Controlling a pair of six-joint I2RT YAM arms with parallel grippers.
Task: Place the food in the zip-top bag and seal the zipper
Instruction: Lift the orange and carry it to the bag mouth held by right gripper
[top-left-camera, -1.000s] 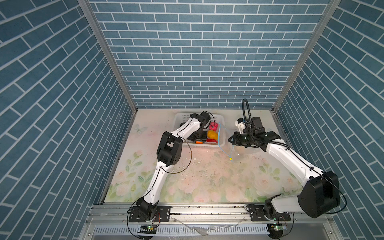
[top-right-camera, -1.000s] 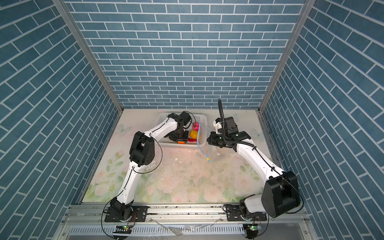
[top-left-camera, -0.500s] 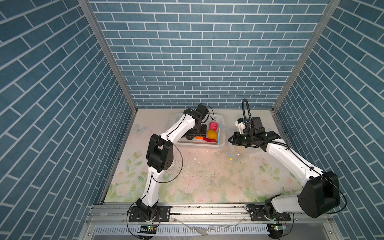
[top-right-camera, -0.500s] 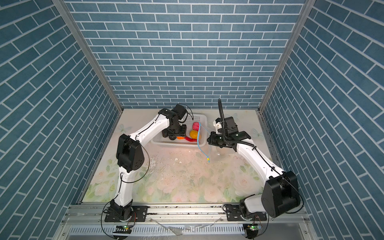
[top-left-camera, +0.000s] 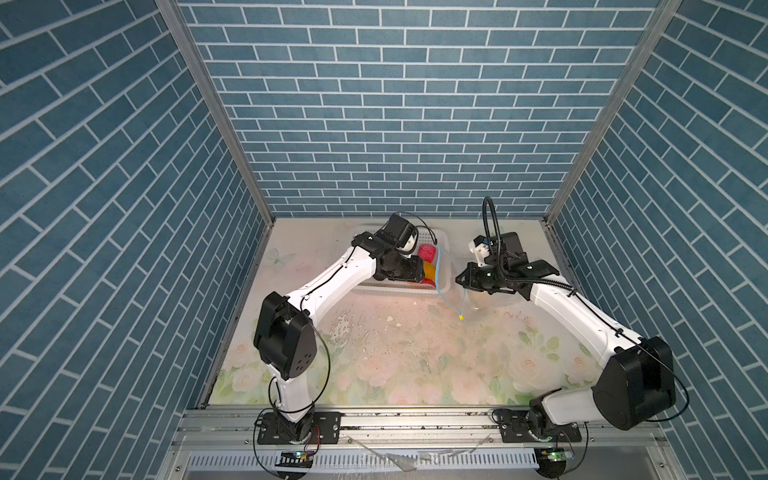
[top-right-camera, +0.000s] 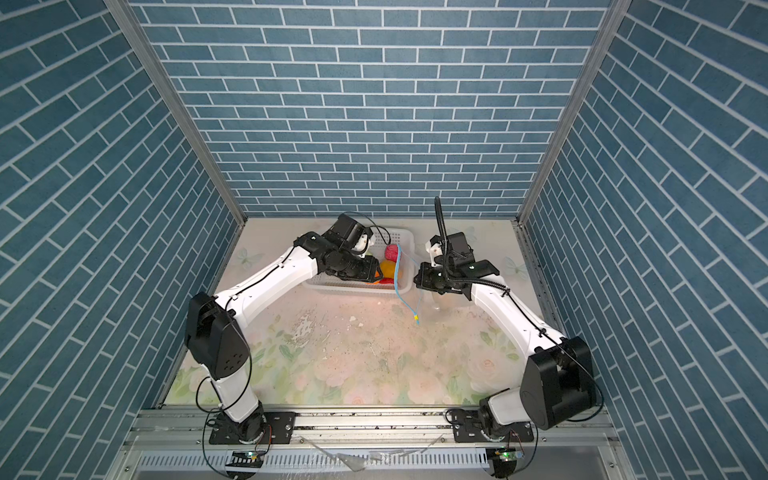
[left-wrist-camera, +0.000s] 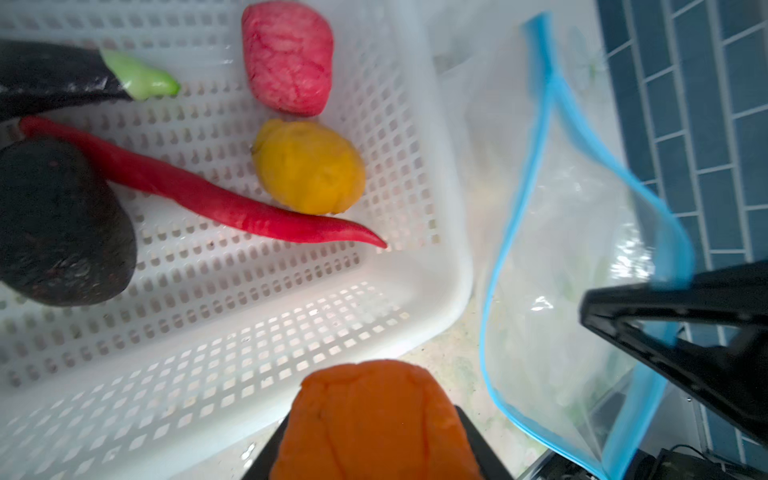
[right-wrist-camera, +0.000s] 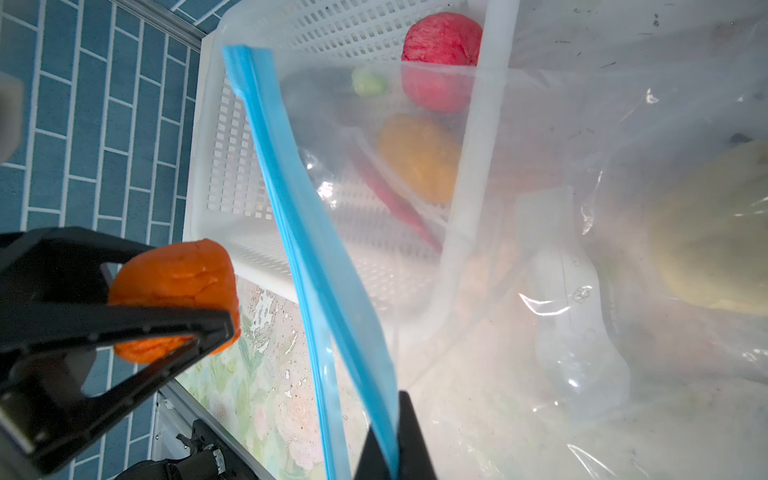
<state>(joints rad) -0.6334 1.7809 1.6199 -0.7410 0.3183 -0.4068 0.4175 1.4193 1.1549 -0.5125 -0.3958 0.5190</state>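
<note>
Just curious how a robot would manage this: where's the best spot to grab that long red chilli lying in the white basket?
Probably take the red chilli by its thicker middle, from straight above, jaws across its width. It lies flat on the white perforated basket floor, its tip tapers thin, and a yellow lemon-shaped piece sits close beside that end.

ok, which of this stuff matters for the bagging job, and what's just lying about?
Job: orange piece in left tool; zip-top bag, its zipper pinched by right tool; cream piece, apparently inside bag; pink piece, yellow piece, red chilli, black lumps in the white basket.
Lying about: that basket, crumbs on the table, plastic scraps by the front rail.
</note>
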